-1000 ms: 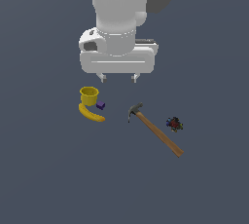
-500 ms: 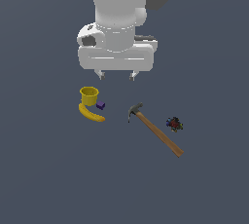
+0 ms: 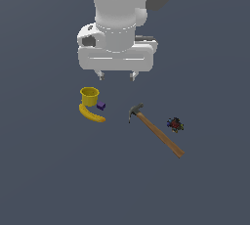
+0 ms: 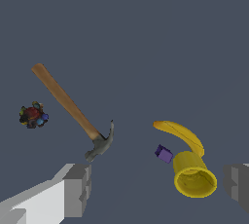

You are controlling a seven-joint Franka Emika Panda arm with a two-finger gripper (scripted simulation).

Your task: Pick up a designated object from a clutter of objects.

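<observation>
The tiny dark purple cube [image 3: 101, 105] [image 4: 164, 154] lies on the floor, tucked between the yellow cup [image 3: 89, 96] [image 4: 194, 179] and the yellow banana [image 3: 91, 115] [image 4: 180, 135]. My gripper [image 3: 116, 76] [image 4: 158, 189] hangs open well above the floor, holding nothing, a little toward the exterior view's right of the cube. Its two grey fingertips [image 4: 78, 189] stand wide apart in the wrist view, and the cube, cup and banana lie between them.
A wooden-handled hammer [image 3: 156, 130] [image 4: 73, 111] lies diagonally at the exterior view's right of the cube. Beyond its handle sits a small dark multicoloured lump [image 3: 175, 124] [image 4: 33, 115]. The floor is plain dark grey.
The arm has shifted slightly toward the exterior view's left and a touch higher. The gripper stays open. The objects have not moved.
</observation>
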